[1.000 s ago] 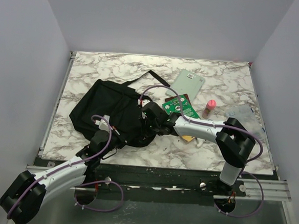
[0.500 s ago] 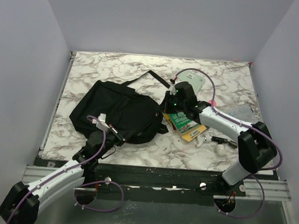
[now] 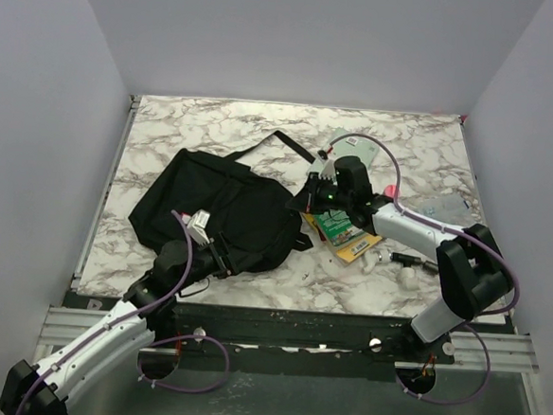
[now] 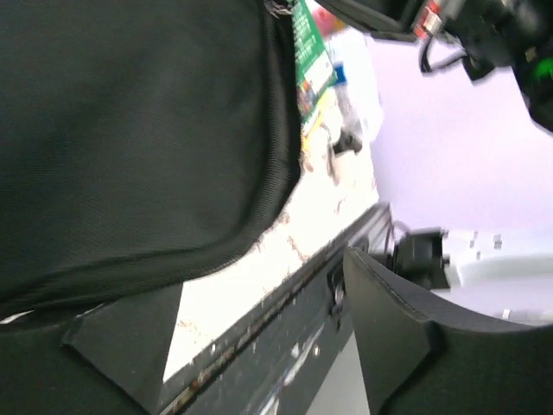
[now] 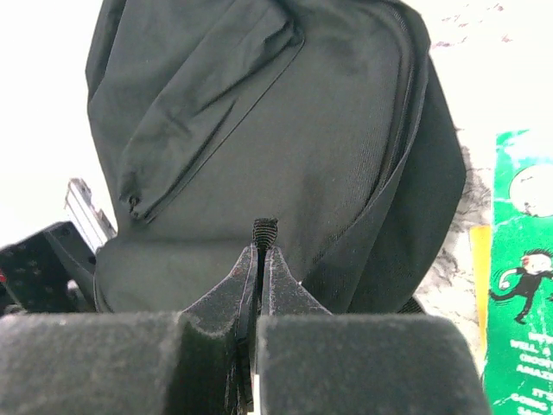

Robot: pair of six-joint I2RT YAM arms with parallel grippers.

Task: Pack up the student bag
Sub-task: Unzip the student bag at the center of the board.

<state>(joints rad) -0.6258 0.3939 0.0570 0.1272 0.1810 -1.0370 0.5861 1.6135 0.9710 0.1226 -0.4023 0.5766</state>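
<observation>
Left tool (image 3: 214,258) newly agape, bag (image 3: 222,202) edge

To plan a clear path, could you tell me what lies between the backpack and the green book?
Beside the backpack, a thin strip of marble table, then a yellow edge under the green book; the right wrist view shows it.

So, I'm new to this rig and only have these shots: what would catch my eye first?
The big black student bag dominates, slumped left of centre on the marble table. At its right edge the right gripper is pinched shut on a small black tab, and a green book lies just beside the bag.
</observation>
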